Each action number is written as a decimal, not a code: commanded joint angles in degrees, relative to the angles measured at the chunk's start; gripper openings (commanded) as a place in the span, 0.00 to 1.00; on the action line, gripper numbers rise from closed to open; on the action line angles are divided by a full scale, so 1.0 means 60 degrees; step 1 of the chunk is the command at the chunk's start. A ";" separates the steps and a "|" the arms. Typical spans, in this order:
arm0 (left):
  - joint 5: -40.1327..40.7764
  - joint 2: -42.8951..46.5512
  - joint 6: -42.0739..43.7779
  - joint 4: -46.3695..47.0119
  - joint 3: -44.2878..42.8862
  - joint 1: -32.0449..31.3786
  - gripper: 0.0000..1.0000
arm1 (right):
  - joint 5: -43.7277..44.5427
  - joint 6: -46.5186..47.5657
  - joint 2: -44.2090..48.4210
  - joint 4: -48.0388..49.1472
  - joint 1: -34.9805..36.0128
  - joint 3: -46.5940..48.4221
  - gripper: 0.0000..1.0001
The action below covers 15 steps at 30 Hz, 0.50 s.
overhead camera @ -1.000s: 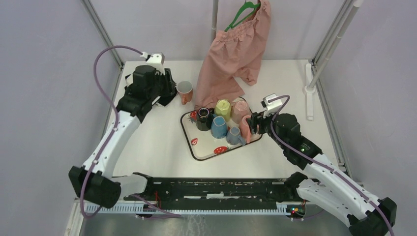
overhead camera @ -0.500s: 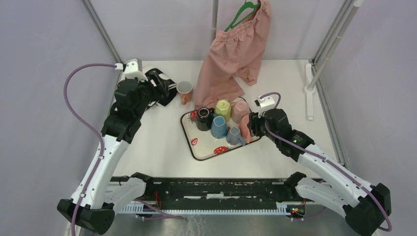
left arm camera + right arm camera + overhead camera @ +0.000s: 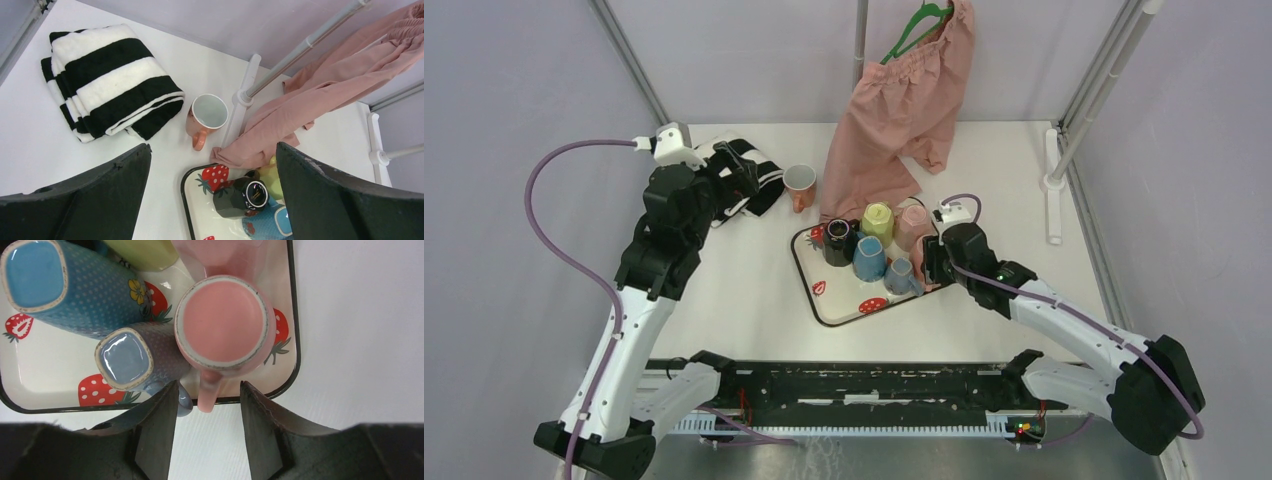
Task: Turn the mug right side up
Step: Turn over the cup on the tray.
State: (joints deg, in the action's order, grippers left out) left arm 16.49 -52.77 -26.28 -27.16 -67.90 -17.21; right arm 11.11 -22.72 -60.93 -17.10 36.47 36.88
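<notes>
Left gripper (image 3: 213,145) stands with its jaws spread wide and nothing between them. A second ago it was crowded over the striped towel (image 3: 107,80) right beside the salmon mug (image 3: 207,114). Since then the arm has drawn back toward the left edge of the table (image 3: 30,140), more of the towel has come into view from above, and the jaws have parted. That mug stands upright on the table, mouth up, apart from the gripper. It sits just beside the towel and near the hem of the hanging pink garment (image 3: 310,95), with its handle pointing toward the tray. The right gripper (image 3: 208,387) has meanwhile slid in closer to the right edge of the strawberry-printed tray (image 3: 50,372) and narrowed somewhat. Its fingers now flank the handle (image 3: 207,392) of the pink mug (image 3: 225,322), with a gap visible on both sides, so it holds nothing. This pink mug rests upside down in the tray's corner, touching an upside-down grey-blue mug (image 3: 125,357), with a dotted blue mug (image 3: 35,272) beyond.
</notes>
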 commanded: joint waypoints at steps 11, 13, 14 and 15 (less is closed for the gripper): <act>-0.0092 -0.0037 -0.0385 -0.0208 -0.0153 -0.0002 1.00 | 0.0903 -0.0447 -0.1203 0.0404 0.0079 0.0239 0.50; -0.0115 -0.0063 -0.0380 -0.0219 -0.0140 -0.0002 1.00 | 0.1021 -0.0434 -0.1302 0.0386 0.0098 0.0280 0.50; -0.0092 -0.0079 -0.0380 -0.0214 -0.0128 -0.0002 1.00 | 0.1059 -0.0432 -0.1362 0.0377 0.0098 0.0295 0.50; -0.0034 -0.0110 -0.0380 -0.0234 -0.0114 -0.0002 1.00 | 0.1088 -0.0423 -0.1408 0.0375 0.0095 0.0311 0.50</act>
State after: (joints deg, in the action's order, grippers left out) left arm 16.25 -52.95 -26.28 -28.77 -67.90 -17.21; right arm 14.44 -24.34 -68.45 -15.70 36.75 36.88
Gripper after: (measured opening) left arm 0.996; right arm 0.501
